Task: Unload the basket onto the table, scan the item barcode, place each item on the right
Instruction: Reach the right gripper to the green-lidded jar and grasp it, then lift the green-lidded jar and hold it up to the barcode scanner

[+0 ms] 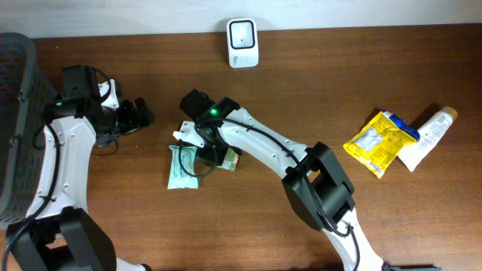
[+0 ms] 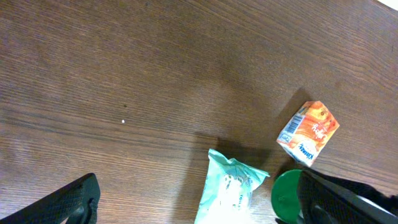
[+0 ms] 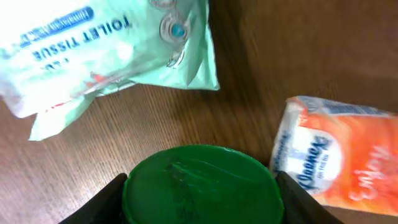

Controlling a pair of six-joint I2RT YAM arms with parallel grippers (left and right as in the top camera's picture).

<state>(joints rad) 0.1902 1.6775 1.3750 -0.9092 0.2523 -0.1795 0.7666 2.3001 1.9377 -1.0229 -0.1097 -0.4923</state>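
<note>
R jaws: half closed on a round green lid [image 3: 200, 185], one finger [image 3: 102, 204] against its left rim and the other against its right, as the R wrist cam shows. What sits under the lid can't be made out. The lid is low over the table [image 1: 316, 83], left of centre, w/ the right arm [image 1: 263, 143] stretched across to it.

Just beside the lid on one side lies an orange-and-white Kleenex pack [image 3: 336, 155], flat on the wood. On the other side, close by but not touching, is a mint-green toilet tissue pack [image 3: 106, 43], also flat, printed side up. From overhead the tissue pack is at the arm's left and the Kleenex pack peeks out from under the wrist.

L jaws: wide open, nothing betw. them, hanging near the table's left side, apart from the tissue pack and pointed toward it.

Further out: white scanner [image 1: 242, 43] at the far edge, centre, well apart from the lid. Black mesh basket [image 1: 15, 90] at the far left. On the right, a yellow snack pouch [image 1: 379, 141] touching a white tube [image 1: 427, 134] w/ a tan cap.
</note>
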